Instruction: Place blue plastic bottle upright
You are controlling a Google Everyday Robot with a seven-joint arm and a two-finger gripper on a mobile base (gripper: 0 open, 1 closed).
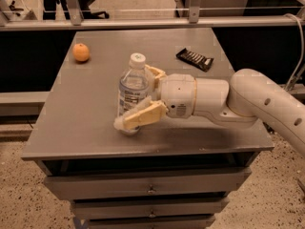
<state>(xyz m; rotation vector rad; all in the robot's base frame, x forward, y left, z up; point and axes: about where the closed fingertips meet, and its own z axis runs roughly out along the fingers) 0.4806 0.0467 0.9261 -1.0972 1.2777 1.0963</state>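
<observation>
Several drawers (151, 189) sit nearest, the lowest cut off by the frame. Above them, near the front of the tabletop (76, 123), my open tool (136, 98) surrounds the bottle (132, 82), which stands cap up and leans slightly. My near finger (143, 117) hides its base, so I cannot tell whether it touches down. Farther back lie an orange (81, 52) and a dark packet (194, 59), well apart.

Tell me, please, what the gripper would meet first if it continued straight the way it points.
The blue plastic bottle, between the open jaws of the gripper; beyond it the table looks free, the orange seemingly off that line.
</observation>
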